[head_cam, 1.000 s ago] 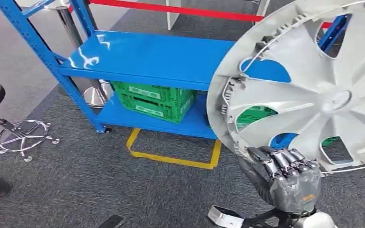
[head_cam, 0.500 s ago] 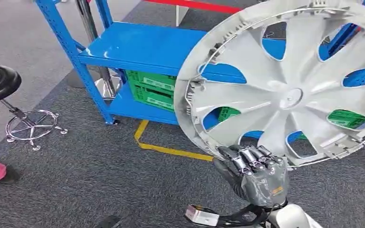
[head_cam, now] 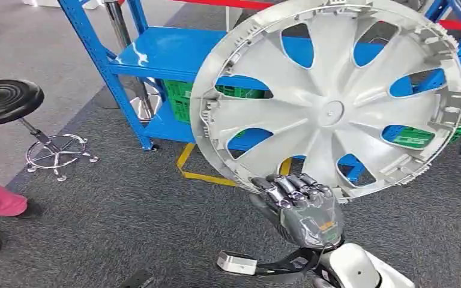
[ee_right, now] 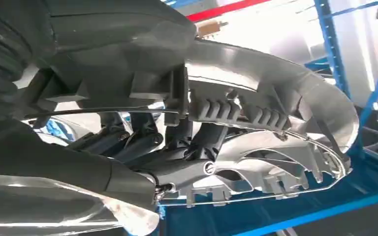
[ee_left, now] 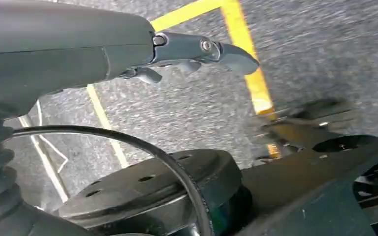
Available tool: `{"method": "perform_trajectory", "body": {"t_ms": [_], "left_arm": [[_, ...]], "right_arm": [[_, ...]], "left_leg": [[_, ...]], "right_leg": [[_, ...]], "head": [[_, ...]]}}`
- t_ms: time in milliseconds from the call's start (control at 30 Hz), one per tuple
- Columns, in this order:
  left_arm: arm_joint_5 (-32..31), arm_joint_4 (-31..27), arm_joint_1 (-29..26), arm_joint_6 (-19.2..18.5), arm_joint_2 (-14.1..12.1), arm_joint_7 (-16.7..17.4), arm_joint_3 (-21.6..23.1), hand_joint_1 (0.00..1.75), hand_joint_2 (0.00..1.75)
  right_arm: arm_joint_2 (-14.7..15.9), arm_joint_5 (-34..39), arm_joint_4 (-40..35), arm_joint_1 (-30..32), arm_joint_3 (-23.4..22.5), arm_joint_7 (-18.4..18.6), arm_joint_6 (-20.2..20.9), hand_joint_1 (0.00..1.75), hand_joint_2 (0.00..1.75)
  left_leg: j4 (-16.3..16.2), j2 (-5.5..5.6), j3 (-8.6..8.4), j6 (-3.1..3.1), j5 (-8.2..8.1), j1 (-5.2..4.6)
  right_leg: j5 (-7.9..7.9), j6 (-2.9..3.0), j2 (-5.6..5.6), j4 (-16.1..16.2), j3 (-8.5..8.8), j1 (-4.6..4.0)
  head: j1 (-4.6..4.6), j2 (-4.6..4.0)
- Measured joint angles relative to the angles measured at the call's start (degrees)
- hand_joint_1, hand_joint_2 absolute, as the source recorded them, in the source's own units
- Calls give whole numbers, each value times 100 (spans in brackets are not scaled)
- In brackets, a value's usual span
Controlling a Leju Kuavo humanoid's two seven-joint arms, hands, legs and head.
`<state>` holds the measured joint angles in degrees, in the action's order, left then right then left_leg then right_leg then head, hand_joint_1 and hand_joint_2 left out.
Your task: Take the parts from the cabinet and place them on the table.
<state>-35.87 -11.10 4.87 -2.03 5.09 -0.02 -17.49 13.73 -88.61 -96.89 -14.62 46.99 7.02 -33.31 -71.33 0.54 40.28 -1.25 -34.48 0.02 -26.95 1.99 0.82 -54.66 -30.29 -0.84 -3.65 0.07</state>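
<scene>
The blue cabinet (head_cam: 174,57), a steel shelving rack, occupies the upper left to upper centre of the head view, standing on grey carpet; its lower shelf carries green crates (head_cam: 183,99), partly hidden. In front of it, filling the centre and upper right of the frame, is the part being moved: a silver wheel cover (head_cam: 330,102), held upright with its back side toward the camera, the retaining clips and wire ring visible around the rim. It is clear of the shelves and touches nothing but the hand. The right hand (head_cam: 303,207), at lower centre, grips the cover at the lowest part of the rim, fingers hooked over the edge; the right wrist view shows the dark fingers (ee_right: 128,140) wrapped behind the clip ring, thumb side opposite. Judged from this, the low grip keeps the wide disc up off the floor and away from the robot's body, at the cost of a top-heavy load that could swing during carrying. The left hand (ee_left: 197,51) hangs low over the carpet and a yellow floor line (ee_left: 248,59); its fingers hold nothing, but whether they are spread or curled cannot be told. A black stool (head_cam: 6,102) stands at the left edge. No tabletop is in sight, so placing is not yet done.
</scene>
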Motion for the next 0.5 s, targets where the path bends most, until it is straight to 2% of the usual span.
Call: {"method": "perform_trajectory", "body": {"t_ms": [33,67,100,133,167,200,233,267,300,333,367,400,433,467,500], "left_arm": [[-2,0,1,0,0,0,0,0,175],[-2,0,1,2,0,-2,0,0,175],[-4,0,-2,2,-5,-4,0,0,175],[-13,0,-6,4,-5,-11,0,0,175],[-18,0,-20,4,-11,-9,0,0,175],[-20,0,-19,4,-9,-11,0,0,175],[-22,0,-27,4,-9,-13,0,0,175],[-22,0,-34,4,-9,-17,0,0,175],[-22,0,-36,4,-9,-18,0,0,175],[-22,0,-50,4,-7,-17,0,0,175],[-22,7,-53,2,11,-17,0,0,175],[-22,7,-42,4,-9,-17,0,0,175],[-22,7,-43,11,-18,-17,0,0,175],[-22,7,-44,9,-20,-18,0,0,175],[-22,7,-44,7,-20,-18,0,0,175]], "right_arm": [[9,13,0,-9,30,0,9,175,175],[15,26,0,-16,59,6,13,175,175],[22,44,0,-26,92,20,17,175,175],[26,63,0,-37,120,24,20,175,175],[28,79,0,-44,138,39,20,175,175],[31,90,-2,-45,162,57,22,175,175],[31,105,-2,-55,177,85,24,175,175],[33,118,-2,-67,199,103,33,175,175],[33,122,-2,-76,216,109,35,175,175],[33,122,-2,-77,236,109,39,175,175],[54,120,-2,-79,253,107,44,175,175],[59,116,-2,-87,273,107,44,175,175],[61,111,-2,-99,284,107,44,175,175],[70,111,-2,-100,297,103,46,175,175],[72,111,0,-99,321,103,50,175,175]], "left_leg": [[-323,0,-15,-21,22,7],[-427,-1,-92,-37,241,16],[-320,-4,-265,-49,513,28],[-11,-6,-530,-55,707,41],[444,-7,-864,-64,711,53],[1035,-7,-1266,-61,422,46],[1535,3,-1528,17,204,20],[1453,1,-1427,70,242,7],[1435,0,-1406,91,262,-14],[1432,-5,-1364,155,319,-17],[1465,-46,-1294,221,401,26],[1463,-54,-1206,271,491,18],[1461,-58,-1115,303,570,18],[1459,-59,-1013,309,654,14],[1455,-60,-916,307,731,11]], "right_leg": [[76,-17,17,-17,-109,1],[148,-33,31,-45,-235,4],[217,-42,39,-89,-366,8],[274,-54,43,-146,-500,16],[325,-80,41,-208,-608,24],[361,-117,40,-274,-706,5],[397,-143,39,-336,-755,3],[468,-168,47,-334,-763,11],[524,-191,46,-326,-778,29],[584,-230,42,-312,-788,27],[529,-256,17,-344,-854,45],[204,-297,-22,-474,-942,53],[-185,-327,-47,-780,-1042,66],[-573,-357,-54,-1244,-1111,87],[-781,-378,-58,-1666,-1166,95]], "head": [[-7,-2],[-2,0],[-7,0],[-4,0],[-2,0],[-13,0],[2,0],[0,0],[-13,0],[2,0],[-13,0],[13,0],[31,0],[42,0],[35,0]]}}
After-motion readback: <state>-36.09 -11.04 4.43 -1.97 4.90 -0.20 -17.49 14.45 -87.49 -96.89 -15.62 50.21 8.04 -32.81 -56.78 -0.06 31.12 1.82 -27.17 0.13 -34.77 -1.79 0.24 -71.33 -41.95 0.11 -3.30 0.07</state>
